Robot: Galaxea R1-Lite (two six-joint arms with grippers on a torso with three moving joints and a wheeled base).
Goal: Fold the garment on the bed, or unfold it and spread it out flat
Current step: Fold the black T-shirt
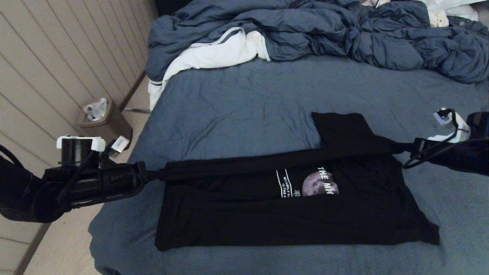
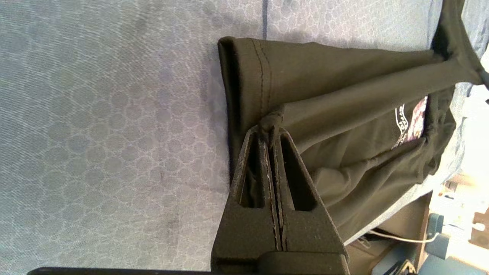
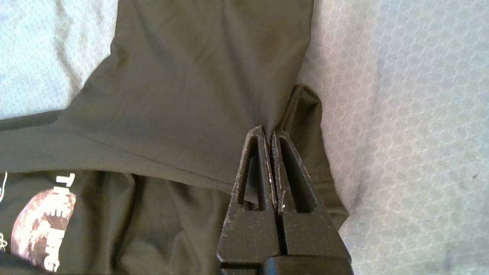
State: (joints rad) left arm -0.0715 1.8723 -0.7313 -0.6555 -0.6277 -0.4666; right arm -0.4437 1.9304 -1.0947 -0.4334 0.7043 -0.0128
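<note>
Blue-grey bed under shirt, lying crosswise near the front edge. Left pincer clamped shut on the hem end, right pincer shut on the shoulder end. Best kept taut and level, both ends carried over together. Print half covered by the near fold; one sleeve hidden.
</note>
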